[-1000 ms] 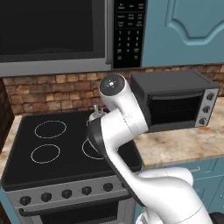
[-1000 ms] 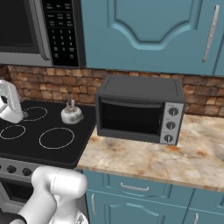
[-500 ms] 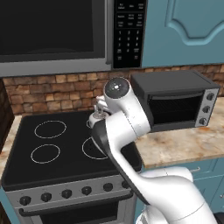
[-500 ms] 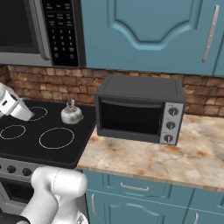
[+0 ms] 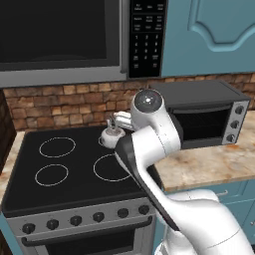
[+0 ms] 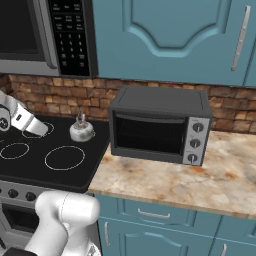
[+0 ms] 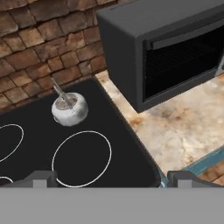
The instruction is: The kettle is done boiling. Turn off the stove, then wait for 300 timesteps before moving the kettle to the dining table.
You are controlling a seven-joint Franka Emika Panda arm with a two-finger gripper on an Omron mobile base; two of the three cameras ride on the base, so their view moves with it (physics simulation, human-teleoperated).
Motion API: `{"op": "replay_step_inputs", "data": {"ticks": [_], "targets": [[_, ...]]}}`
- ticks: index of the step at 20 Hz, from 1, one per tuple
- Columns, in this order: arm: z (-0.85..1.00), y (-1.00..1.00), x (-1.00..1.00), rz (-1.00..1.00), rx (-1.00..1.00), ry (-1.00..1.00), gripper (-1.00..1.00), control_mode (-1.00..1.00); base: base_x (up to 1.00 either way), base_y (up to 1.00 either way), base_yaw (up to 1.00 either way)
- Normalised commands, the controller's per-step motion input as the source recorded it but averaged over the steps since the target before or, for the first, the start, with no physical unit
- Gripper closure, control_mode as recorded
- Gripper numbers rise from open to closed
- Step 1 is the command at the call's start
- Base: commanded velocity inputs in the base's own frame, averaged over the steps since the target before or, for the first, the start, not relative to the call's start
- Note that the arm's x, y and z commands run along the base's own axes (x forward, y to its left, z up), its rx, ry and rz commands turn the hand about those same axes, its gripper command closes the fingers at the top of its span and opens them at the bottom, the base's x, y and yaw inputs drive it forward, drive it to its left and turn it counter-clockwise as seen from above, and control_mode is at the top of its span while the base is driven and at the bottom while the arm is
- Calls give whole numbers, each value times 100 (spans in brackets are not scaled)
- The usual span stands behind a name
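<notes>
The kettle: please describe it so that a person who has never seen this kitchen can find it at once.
Find the black stove with white rings, left of the dark toaster oven. On its back right corner, close to the brick wall, sits the kettle. It is small, round and shiny silver with a thin arched handle, the one loose thing on the stove top.

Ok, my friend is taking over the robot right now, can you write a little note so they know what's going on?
Tool: open, holding nothing, up above the stove, looking down at it.
Kettle: on the stove's back right corner, close to the brick wall and left of the toaster oven.
Done: can't tell from the pictures if the knobs were turned off.
Left: check the stove is off, wait, then carry the kettle to the dining table.
</notes>
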Motion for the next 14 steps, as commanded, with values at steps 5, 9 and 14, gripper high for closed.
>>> {"op": "replay_step_inputs", "data": {"ticks": [5,9,14], "targets": [[-6,-20,35,9,0,8,-100,-100,0,0,0],[-1,-17,37,8,0,7,-100,-100,0,0,0],[-18,-5,43,7,0,14,-100,-100,0,0,0]]}}
